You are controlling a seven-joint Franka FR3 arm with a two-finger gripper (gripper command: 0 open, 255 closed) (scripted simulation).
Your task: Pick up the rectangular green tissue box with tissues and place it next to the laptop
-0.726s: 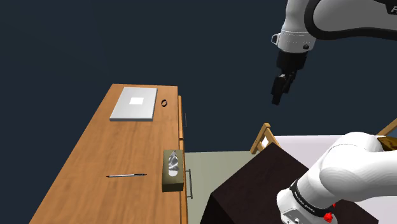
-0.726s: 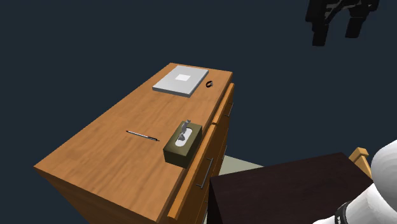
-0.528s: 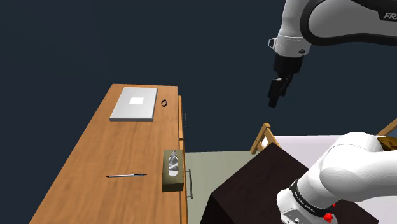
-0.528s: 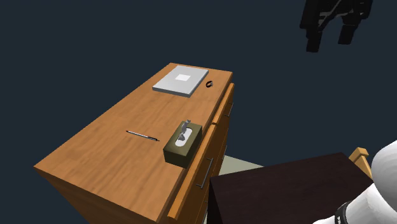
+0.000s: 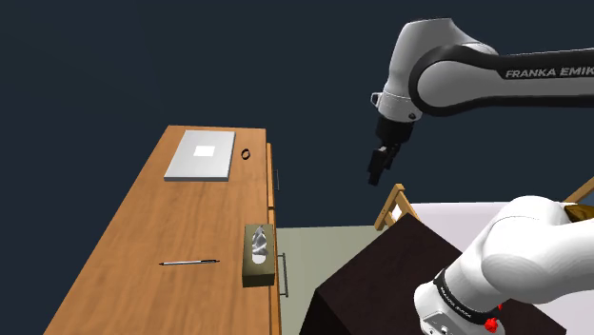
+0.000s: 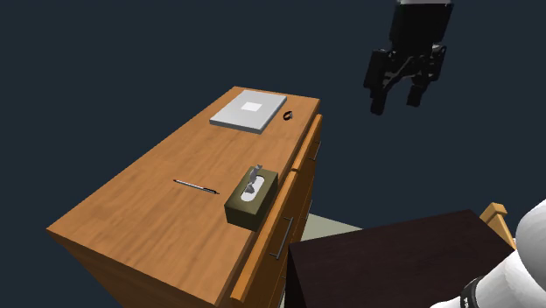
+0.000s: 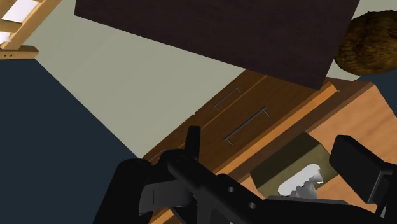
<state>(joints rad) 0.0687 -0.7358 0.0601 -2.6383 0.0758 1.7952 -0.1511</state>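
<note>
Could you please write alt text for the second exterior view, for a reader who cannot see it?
An olive-green tissue box sits untouched at the drawer-side edge of a wooden dresser; a closed grey laptop lies at its far end. The gripper hangs high beyond that edge, fingers apart and empty.

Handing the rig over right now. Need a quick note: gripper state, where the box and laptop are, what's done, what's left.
Gripper: open, empty, high in the air off the desk's drawer side, not above the box.
Tissue box: olive green, tissue poking out, sitting on the wooden desk at its drawer-side edge.
Laptop: closed, flat at the desk's other end, with a small dark ring beside it. A pen lies mid-desk near the box.
Done: nothing yet, box not grasped.
Left: come down over the box, grasp, lift, set it beside the laptop.
</note>
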